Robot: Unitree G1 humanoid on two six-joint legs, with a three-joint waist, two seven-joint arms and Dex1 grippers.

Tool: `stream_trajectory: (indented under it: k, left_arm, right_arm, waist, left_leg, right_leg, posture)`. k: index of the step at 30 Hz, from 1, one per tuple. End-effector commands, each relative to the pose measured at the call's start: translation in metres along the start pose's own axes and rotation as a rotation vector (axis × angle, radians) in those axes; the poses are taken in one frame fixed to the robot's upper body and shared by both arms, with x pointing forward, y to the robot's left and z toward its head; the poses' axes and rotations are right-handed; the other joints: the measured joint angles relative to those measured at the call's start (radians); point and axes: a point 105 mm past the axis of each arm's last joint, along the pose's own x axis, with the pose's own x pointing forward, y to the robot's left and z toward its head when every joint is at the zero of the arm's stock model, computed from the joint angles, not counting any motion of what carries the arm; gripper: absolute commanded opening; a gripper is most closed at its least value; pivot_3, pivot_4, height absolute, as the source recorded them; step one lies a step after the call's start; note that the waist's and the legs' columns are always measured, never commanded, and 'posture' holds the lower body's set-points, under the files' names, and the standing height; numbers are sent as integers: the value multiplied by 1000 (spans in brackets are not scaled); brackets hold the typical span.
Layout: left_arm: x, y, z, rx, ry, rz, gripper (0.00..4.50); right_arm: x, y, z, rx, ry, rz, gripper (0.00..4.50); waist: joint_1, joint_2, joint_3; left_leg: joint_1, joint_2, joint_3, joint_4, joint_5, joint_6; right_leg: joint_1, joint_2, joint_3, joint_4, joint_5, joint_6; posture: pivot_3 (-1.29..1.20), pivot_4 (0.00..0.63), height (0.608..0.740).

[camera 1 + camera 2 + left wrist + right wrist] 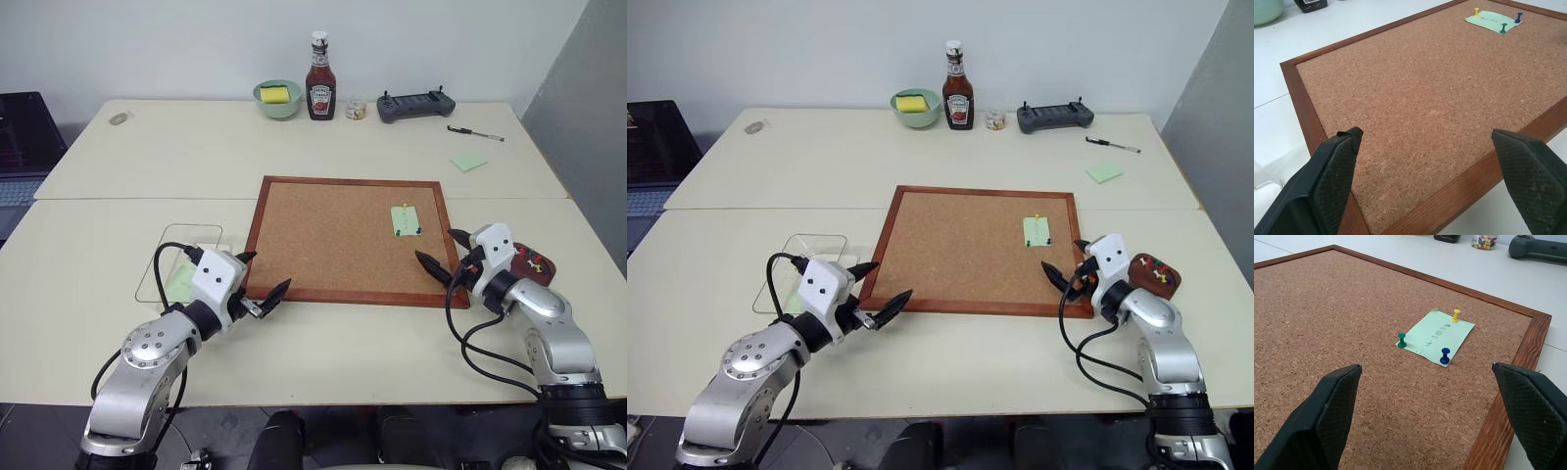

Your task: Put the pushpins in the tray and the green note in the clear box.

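Lying flat, green note pinned long axis up the corkboard, both end effectors spread.

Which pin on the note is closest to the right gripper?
The blue pin, at the note's corner nearest the right gripper; yellow and green sit farther.
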Motion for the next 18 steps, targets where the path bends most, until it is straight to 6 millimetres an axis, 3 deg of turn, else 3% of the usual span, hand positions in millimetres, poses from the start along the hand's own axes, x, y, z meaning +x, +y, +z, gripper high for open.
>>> stream_trajectory:
  k: [1, 17, 18]
  left_arm:
    - [0, 2, 11, 13, -53, 2, 4467]
    - [14, -4, 28, 11, -85, -88, 4467]
    - [15, -6, 30, 13, -94, -98, 4307]
  right_arm:
    - [1, -3, 17, -37, -51, 1, 4500]
    - [2, 3, 18, -30, -54, 14, 4500]
    - [2, 4, 18, -29, -54, 14, 4500]
  waist:
    - [0, 0, 0]
    - [0, 0, 0]
    - [0, 0, 0]
  left_leg:
    - [0, 0, 0, 0, 0, 0]
    - [0, 0, 0, 0, 0, 0]
    - [0, 0, 0, 0, 0, 0]
  right_leg:
    - [0, 0, 0, 0, 0, 0]
    - [0, 0, 0, 0, 0, 0]
    - [0, 0, 0, 0, 0, 0]
  posture:
    - [0, 150, 740]
    - [0, 150, 740]
    - [0, 150, 740]
